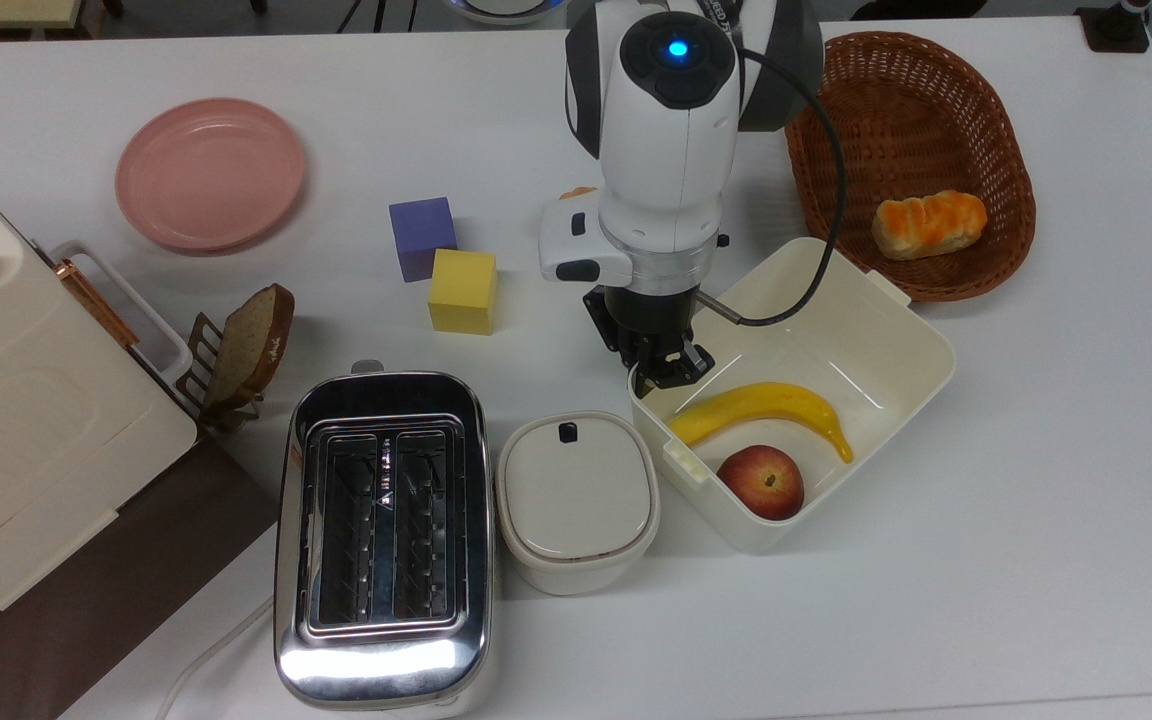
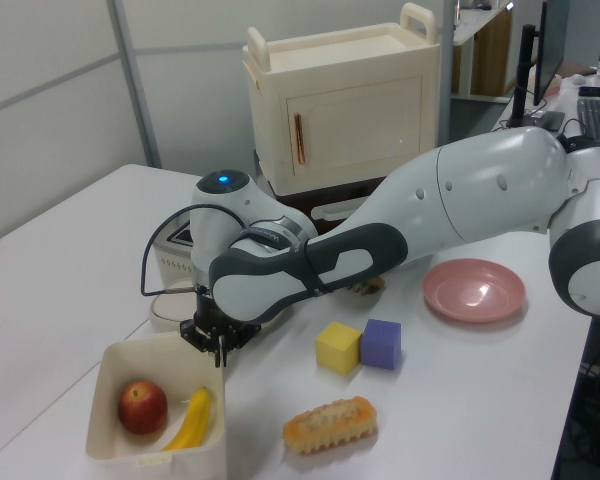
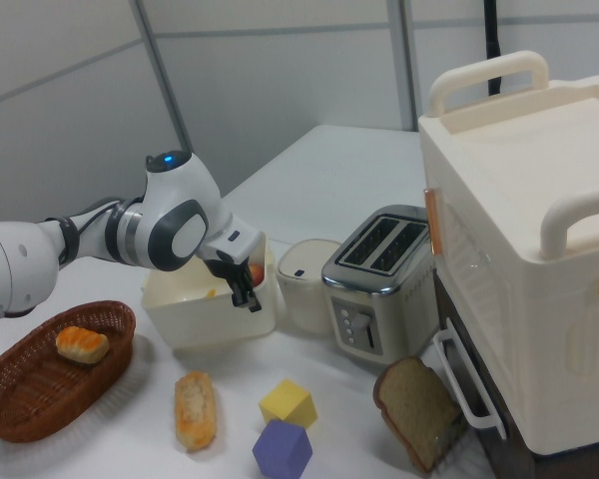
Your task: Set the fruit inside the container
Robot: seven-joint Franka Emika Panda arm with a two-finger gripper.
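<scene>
The fruit, a long yellow banana (image 1: 766,405), lies free inside the container (image 1: 806,330), a cream-white tub, beside a round red peach-like fruit (image 1: 761,482). My gripper (image 1: 664,372) points down at the tub's corner on the top view's left. Its fingers straddle the rim there and are closed on the wall. The left view has the banana (image 2: 190,420) and the red fruit (image 2: 142,407) in the tub (image 2: 160,462), with the gripper (image 2: 215,345) at its far corner. In the right view the gripper (image 3: 245,294) sits on the tub's (image 3: 195,319) near edge.
A lidded white oval box (image 1: 578,495) and a chrome toaster (image 1: 383,535) stand close to the tub on the top view's left. A wicker basket (image 1: 911,110) holding orange bread (image 1: 929,223) is behind it. Yellow (image 1: 463,290) and purple (image 1: 422,233) cubes, a pink plate (image 1: 209,172) and a bread roll (image 2: 330,424) lie around.
</scene>
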